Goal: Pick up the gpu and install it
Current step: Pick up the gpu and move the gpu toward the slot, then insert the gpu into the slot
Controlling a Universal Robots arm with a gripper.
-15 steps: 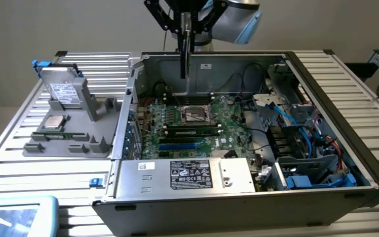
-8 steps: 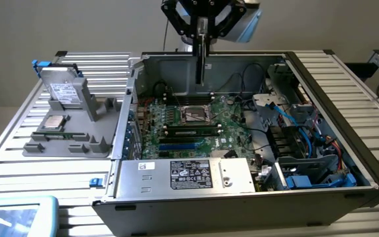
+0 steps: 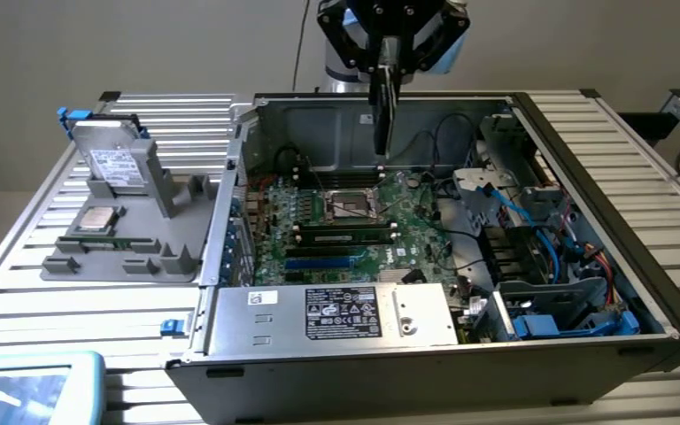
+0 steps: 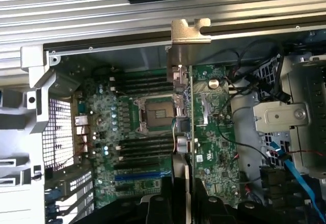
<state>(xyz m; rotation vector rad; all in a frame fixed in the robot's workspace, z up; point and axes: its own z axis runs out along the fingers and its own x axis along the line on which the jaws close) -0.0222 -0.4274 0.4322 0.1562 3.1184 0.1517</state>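
Observation:
The gpu (image 3: 384, 111) hangs edge-on and upright from my gripper (image 3: 385, 75), which is shut on its top edge. It sits above the back half of the open computer case (image 3: 623, 239), over the motherboard (image 3: 405, 226) and clear of it. In the wrist view the gpu (image 4: 183, 132) is a thin strip running away from the gripper (image 4: 183, 203), with its silver end bracket (image 4: 189, 31) near the case wall. The card lies just beside the processor socket (image 4: 155, 113). The blue expansion slot (image 4: 135, 175) is off to one side of the card.
A grey tray (image 3: 139, 257) on the exterior view's left holds a silver drive (image 3: 116, 164) with a white label and a square processor chip (image 3: 100, 220). The power supply (image 3: 352, 314) fills the case's near side. Cables and a drive cage (image 3: 552, 266) crowd the right.

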